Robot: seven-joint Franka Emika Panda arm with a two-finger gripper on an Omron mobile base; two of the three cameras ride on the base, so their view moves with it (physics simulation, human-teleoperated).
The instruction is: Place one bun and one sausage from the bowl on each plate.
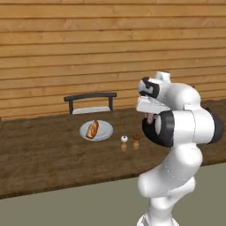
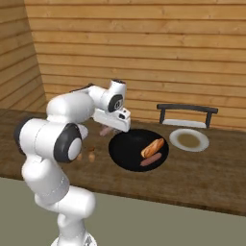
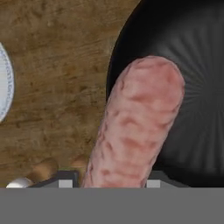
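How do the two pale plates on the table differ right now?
The left plate carries a bun, while the right plate holds no food. The left plate lies beside two small shakers; the right plate lies next to the black bowl. Both are round, pale and flat.

A wall of horizontal light-brown wooden planks (image 1: pixel 88 44) closes the far side, meeting a similar side wall (image 2: pixel 17 53) at the left. A dark wooden table (image 1: pixel 44 154) runs across, with a black-framed chair (image 1: pixel 90 102) behind it. The near floor (image 1: pixel 66 207) is plain grey-olive.
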